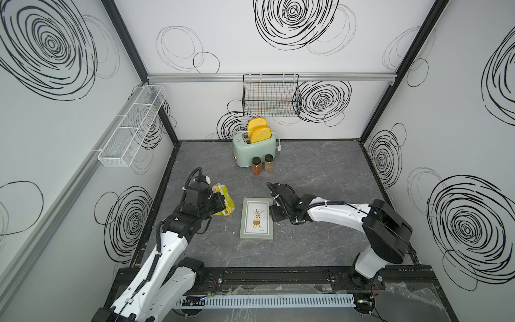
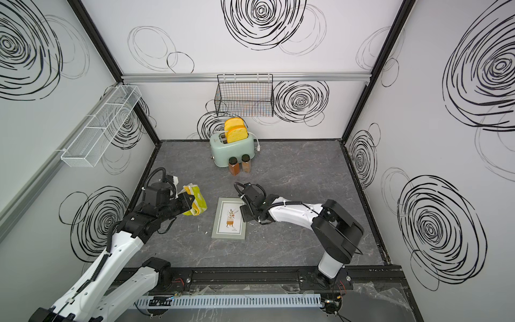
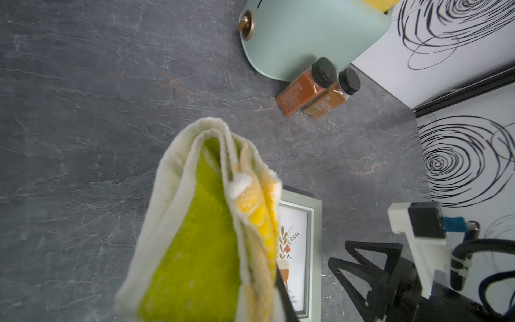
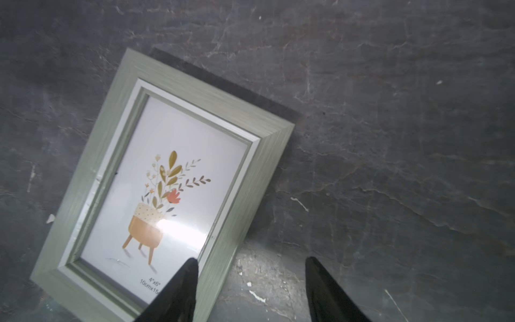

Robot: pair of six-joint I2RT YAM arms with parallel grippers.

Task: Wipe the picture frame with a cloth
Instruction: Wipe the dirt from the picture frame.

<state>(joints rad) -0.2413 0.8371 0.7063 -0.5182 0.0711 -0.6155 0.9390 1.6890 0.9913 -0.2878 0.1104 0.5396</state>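
1. Picture frame (image 1: 256,220): flat on table (image 1: 309,239), centre.
2. My right claw (image 4: 250,262): jaws apart, astride the frame's right edge.
3. My left claw (image 1: 220,205): clamped on the cloth (image 1: 229,205), left of frame.
4. Spice jars (image 1: 262,166), toaster (image 1: 255,152): far back.

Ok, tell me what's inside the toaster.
Two orange-yellow toast slices stand in the mint toaster, tops sticking out. Their lower parts are hidden inside the slots.

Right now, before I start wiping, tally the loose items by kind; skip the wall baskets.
Picture frame: 1
Cloth: 1
Toaster: 1
Toast slices: 2
Spice jars: 2
Total: 7
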